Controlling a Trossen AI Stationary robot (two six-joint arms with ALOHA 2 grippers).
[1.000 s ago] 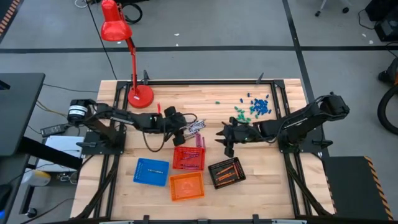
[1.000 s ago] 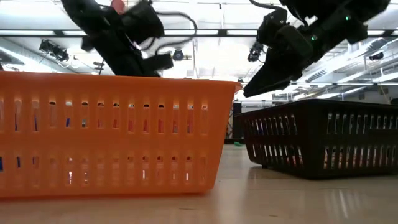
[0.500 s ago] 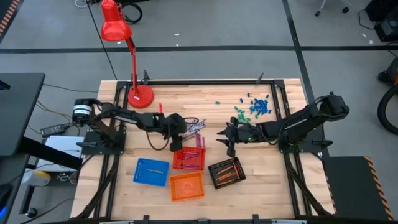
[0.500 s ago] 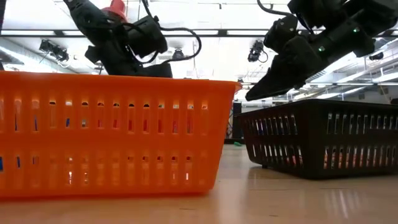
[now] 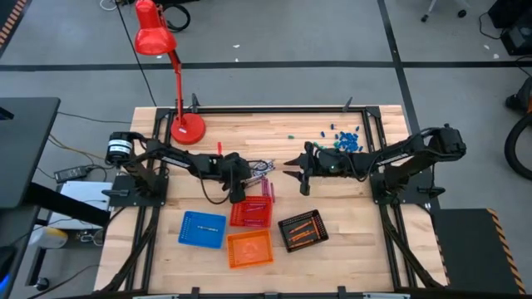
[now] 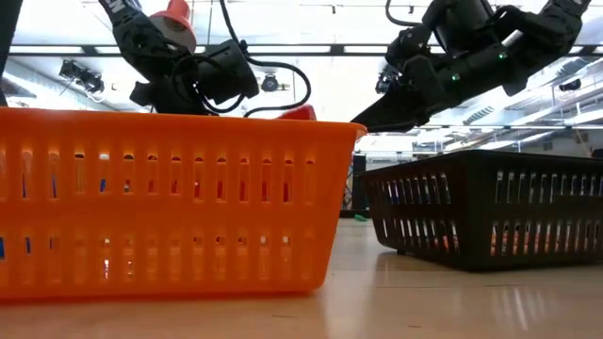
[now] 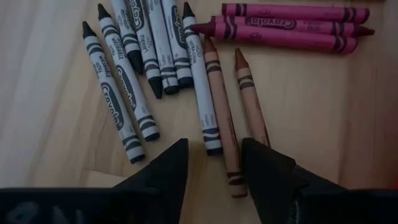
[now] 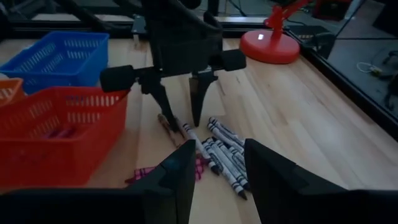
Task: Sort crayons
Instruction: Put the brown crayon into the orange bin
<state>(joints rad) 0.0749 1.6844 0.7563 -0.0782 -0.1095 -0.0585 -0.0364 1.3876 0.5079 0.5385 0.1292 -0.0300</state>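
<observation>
1. Two grippers are working over one loose pile of crayons [image 7: 186, 68] on the table [image 5: 249, 133].
2. Left gripper [image 5: 239, 184] is hanging fingers-down directly over the near end of the pile; its jaws are standing apart and holding nothing.
3. Between and just beyond its fingertips [image 7: 166, 167], two tan-brown crayons [image 7: 230, 118] are lying side by side, with one grey crayon [image 7: 200, 81] just beside them.
4. Farther out from those fingers, more grey crayons [image 7: 134, 56] are fanning off to one side and a few magenta crayons [image 7: 286, 28] are lying crosswise on the other.
5. Right gripper [image 5: 293, 171] is hovering above the table on the pile's other side, pointing toward the left gripper, jaws apart and empty.
6. Ahead of the right gripper's fingers [image 8: 174, 180], the pile is lying between it and the left gripper.
7. Red tray [image 5: 252, 213] is sitting just beside the left gripper, with magenta crayons showing inside.
8. Black tray [image 5: 302, 230] is sitting nearer the right gripper, with orange crayons in it; orange tray [image 5: 249, 248] and blue tray [image 5: 202, 229] are lying farther from both.
</observation>
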